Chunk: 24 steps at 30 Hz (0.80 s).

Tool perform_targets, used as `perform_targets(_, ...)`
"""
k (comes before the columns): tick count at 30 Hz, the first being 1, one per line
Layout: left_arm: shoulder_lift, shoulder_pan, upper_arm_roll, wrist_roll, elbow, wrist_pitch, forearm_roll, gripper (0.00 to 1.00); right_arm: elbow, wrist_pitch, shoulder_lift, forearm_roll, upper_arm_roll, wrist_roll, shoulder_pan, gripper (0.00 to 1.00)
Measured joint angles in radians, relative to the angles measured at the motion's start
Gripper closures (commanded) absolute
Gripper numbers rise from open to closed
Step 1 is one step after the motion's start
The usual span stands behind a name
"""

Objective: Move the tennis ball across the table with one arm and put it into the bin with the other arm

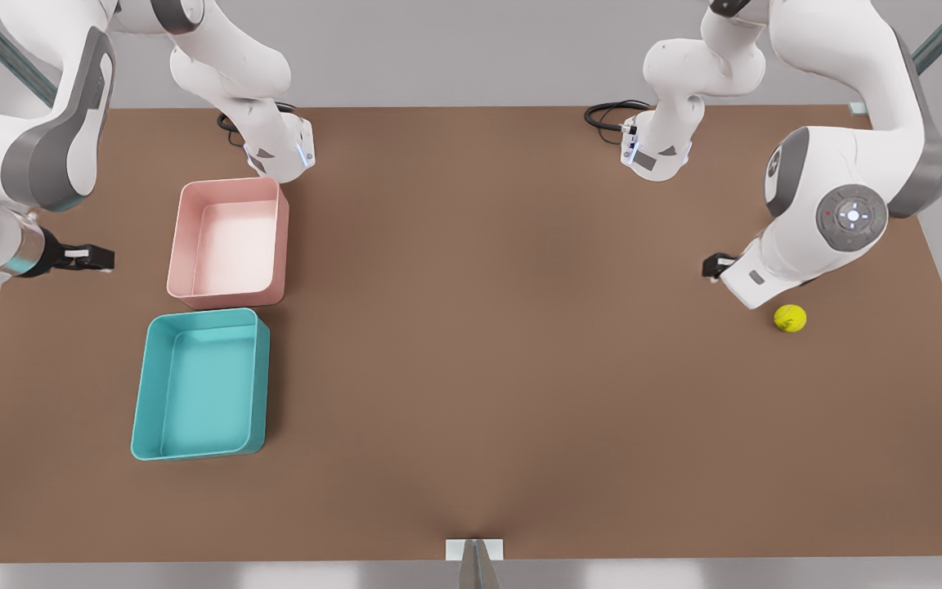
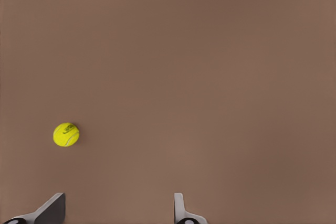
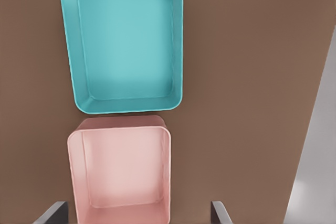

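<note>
Presently the ball [image 1: 790, 318] lies on the tabletop [image 1: 504, 327], far from the teal bin [image 1: 146, 409]. Left pincer [image 2: 118, 211], fingers apart, should centre over it before descending. Right pincer [image 3: 139, 213] waits, fingers apart, above the pink tray [image 3: 165, 171].

small fuzzy tennis ball [image 1: 790, 318]: yellow-green, faint seams
rectangular plastic bin [image 1: 144, 417]: teal
rectangular plastic tray [image 1: 179, 245]: pink
flat matte table [image 1: 504, 343]: brown

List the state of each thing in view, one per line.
tennis ball: loose on the table, ungripped.
teal bin: upright, empty.
pink tray: upright, empty.
left gripper: open, near the ball.
right gripper: open, above the trays.
</note>
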Motion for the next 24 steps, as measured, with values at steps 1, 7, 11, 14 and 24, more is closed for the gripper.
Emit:
perform_targets(1,0.0,0.0,0.0,0.002,-0.001,0.008,0.0,0.0,-0.007,0.012,-0.004,0.0,-0.001,-0.002,0.0,0.0)
perform_targets(7,0.056,0.001,0.074,0.066,-0.119,0.134,0.007,0.79,-0.029,0.056,-0.007,-0.01,-0.003,-0.015,0.0,0.0)
perform_targets(11,0.146,0.121,0.12,0.274,-0.17,0.327,0.045,0.79,-0.033,0.069,-0.009,-0.011,-0.003,-0.022,0.001,0.0)
perform_targets(14,0.184,0.226,0.123,0.548,-0.181,0.415,0.027,0.79,-0.057,0.074,-0.027,-0.012,-0.003,-0.026,0.001,0.0)
perform_targets(24,0.258,0.52,0.11,1.644,-0.431,0.72,0.017,0.79,-0.065,0.081,-0.025,-0.009,-0.004,-0.035,0.001,0.0)
